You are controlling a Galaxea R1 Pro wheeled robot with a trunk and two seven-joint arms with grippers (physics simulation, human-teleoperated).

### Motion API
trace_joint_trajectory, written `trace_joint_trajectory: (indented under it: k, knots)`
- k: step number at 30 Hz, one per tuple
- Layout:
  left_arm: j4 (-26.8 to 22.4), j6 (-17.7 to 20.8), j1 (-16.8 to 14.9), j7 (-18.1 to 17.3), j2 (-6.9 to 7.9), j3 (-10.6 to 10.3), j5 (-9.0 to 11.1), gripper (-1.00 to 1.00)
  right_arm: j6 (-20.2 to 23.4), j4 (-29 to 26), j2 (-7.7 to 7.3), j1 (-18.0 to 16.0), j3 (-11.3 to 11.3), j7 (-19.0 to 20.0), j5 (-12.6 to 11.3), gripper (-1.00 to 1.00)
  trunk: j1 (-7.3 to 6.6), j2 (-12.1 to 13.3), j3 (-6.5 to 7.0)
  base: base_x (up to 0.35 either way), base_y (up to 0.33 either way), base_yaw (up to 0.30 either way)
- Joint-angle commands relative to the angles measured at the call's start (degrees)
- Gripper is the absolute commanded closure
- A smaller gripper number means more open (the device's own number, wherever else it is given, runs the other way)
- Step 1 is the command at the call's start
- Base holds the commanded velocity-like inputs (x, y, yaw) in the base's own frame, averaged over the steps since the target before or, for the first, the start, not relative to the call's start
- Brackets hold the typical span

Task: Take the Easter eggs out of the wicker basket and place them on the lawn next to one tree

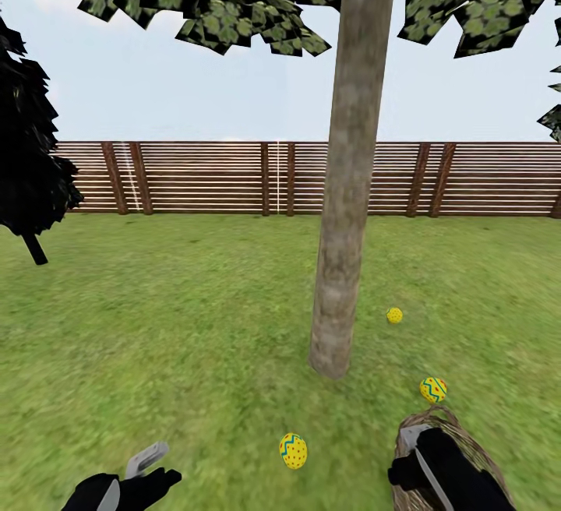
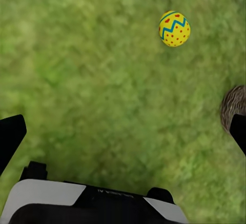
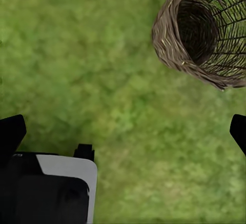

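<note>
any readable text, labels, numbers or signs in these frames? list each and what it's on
No readable text anywhere.
Left gripper housing: a faint dark strip that may be a marking, too blurred to read.
Easter eggs: zigzag bands and dots only, no characters.
Wicker basket, tree trunk, fence: no text.

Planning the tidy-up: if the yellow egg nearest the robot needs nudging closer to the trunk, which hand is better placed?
Left, probably. The left hand is open above the grass with the yellow zigzag egg ahead of it; the right hand hangs by the empty-looking brown wicker basket.
</note>
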Motion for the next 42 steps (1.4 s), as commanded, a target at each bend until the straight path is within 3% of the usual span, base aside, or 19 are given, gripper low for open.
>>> trace_joint_trajectory:
  k: [1,42]
  knots:
    - [-0.06,0.42,-0.03,-0.19,-0.04,0.33,0.12,-1.0,0.23,-0.06,0.07,-0.01,0.15,0.45,0.65,-1.0,-0.2,0.38,0.16,0.0,0.0,0.0]
    - [0.02,0.42,-0.02,-0.11,-0.04,0.33,0.03,-1.0,0.23,-0.06,0.28,-0.01,0.09,0.41,0.69,-1.0,-0.39,0.73,0.32,0.0,0.0,0.0]
